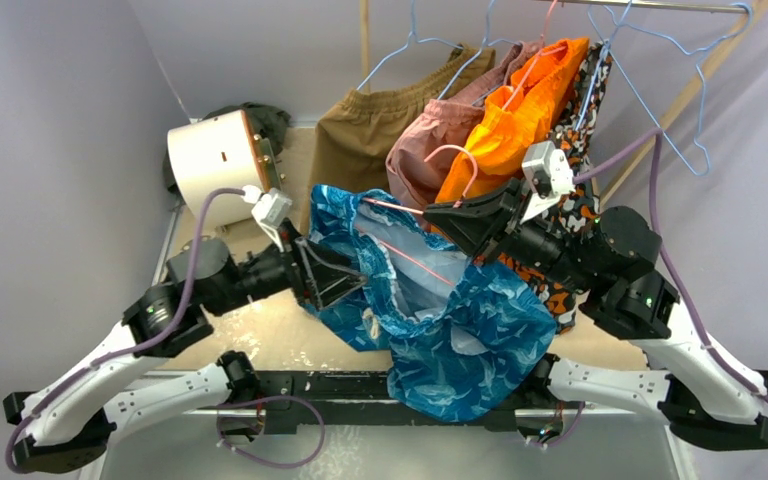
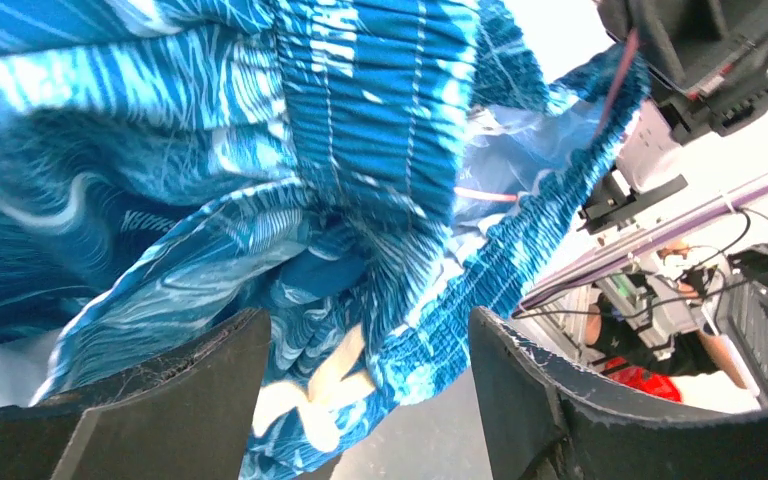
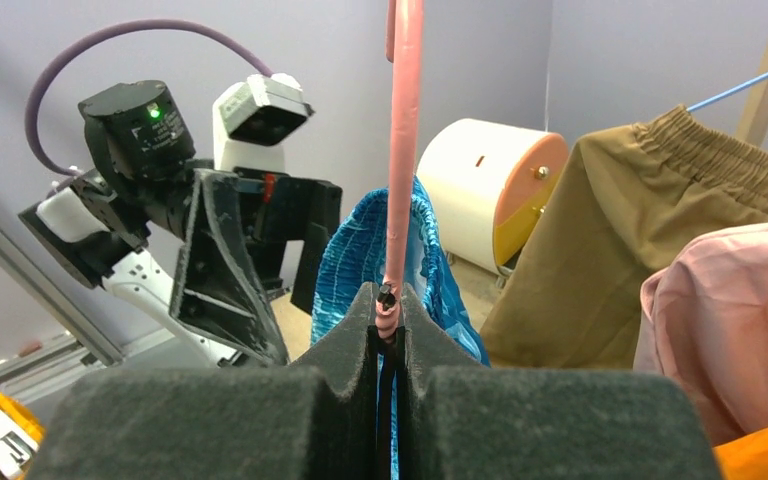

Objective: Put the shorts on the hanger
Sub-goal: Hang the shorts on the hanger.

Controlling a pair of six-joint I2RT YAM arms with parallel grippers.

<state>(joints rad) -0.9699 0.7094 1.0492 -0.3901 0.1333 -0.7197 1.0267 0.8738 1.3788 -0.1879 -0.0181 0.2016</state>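
The blue-and-teal shorts (image 1: 460, 330) hang in mid-air between the two arms, draped over the pink-red hanger (image 1: 412, 256), whose wire runs through the waist opening. Its hook (image 1: 463, 160) curves up above my right gripper. My right gripper (image 1: 442, 216) is shut on the hanger wire (image 3: 403, 150) and holds it up. My left gripper (image 1: 358, 278) is open, its fingers spread wide at the shorts' left waistband. In the left wrist view the waistband (image 2: 380, 120) and the white drawstring (image 2: 310, 385) lie between and beyond the fingers (image 2: 210, 370). The hanger wire (image 2: 485, 194) shows inside the shorts.
Brown shorts (image 1: 360, 130), pink shorts (image 1: 425, 140), orange shorts (image 1: 520, 110) and a black patterned garment (image 1: 588, 150) hang on light blue and pink-red hangers (image 1: 685, 110) from a rail (image 1: 650, 5) at the back. A white cylinder (image 1: 215, 155) stands at the back left.
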